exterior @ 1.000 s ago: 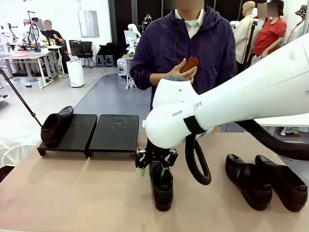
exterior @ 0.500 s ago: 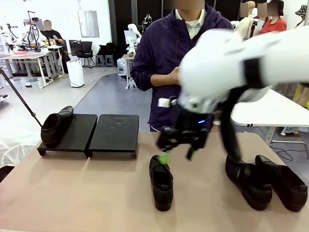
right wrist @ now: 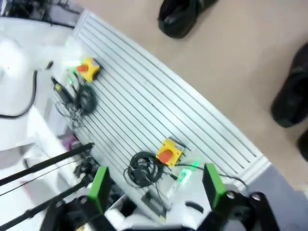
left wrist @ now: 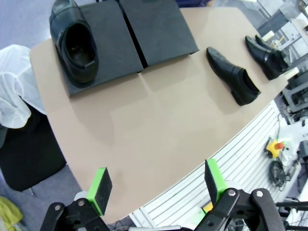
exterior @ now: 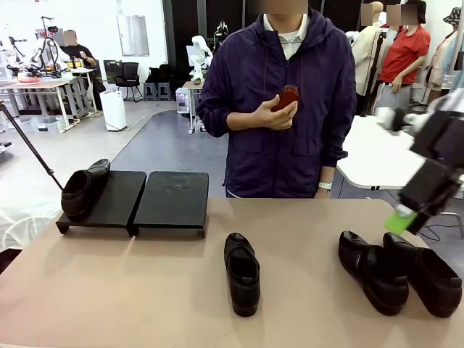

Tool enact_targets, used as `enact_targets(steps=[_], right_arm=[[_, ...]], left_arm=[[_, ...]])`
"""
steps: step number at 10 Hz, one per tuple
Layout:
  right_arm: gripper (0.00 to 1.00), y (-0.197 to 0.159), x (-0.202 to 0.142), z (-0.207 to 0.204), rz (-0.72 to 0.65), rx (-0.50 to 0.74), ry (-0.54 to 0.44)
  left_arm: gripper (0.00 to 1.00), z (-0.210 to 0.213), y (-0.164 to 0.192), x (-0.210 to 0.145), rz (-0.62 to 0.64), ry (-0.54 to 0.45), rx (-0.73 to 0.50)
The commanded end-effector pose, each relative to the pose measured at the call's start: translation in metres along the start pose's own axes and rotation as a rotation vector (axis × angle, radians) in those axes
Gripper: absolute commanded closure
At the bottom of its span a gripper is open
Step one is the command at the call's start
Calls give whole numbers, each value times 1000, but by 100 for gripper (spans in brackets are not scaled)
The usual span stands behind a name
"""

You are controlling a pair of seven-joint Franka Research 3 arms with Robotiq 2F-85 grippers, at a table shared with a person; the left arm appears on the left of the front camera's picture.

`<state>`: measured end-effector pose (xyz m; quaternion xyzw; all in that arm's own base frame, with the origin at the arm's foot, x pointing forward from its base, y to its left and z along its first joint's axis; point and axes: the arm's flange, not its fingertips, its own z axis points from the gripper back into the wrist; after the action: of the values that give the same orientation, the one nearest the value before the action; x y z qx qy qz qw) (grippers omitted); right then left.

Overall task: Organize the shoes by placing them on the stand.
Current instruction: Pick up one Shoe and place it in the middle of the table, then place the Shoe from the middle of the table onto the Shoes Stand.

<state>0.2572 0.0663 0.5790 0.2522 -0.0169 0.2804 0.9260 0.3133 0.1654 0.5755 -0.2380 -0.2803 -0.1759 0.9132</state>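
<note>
Black shoes, 2 together, lie near the raised right tool, which gapes empty.

The stand is two low flat black platforms, the left one and the right one, set side by side at the far left of the desk. One glossy black shoe sits upright along the left platform's left edge. A second shoe stands alone at mid-desk. Two more, an inner and an outer, lie just beside each other at the right.

Bright, even indoor light; right wrist view motion-blurred, wrist edges distorted.
</note>
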Motion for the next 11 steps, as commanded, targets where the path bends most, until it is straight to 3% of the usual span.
enact_targets(steps=[1, 2, 3, 4, 11], right_arm=[[0, -20, -24, -11, -120, 27, -166], [0, -24, -25, -18, -135, -15, -212], [0, -20, -11, -32, -256, -109, -209], [0, -27, -27, 2, -103, 7, -129], [0, -27, -27, 2, -103, 7, -129]], left_arm=[[0, 1, -1, -1, 11, 10, 1], [0, 1, -1, -1, 11, 10, 1], [0, 1, -1, -1, 11, 10, 1], [0, 1, -1, -1, 11, 10, 1], [0, 1, -1, -1, 11, 10, 1]])
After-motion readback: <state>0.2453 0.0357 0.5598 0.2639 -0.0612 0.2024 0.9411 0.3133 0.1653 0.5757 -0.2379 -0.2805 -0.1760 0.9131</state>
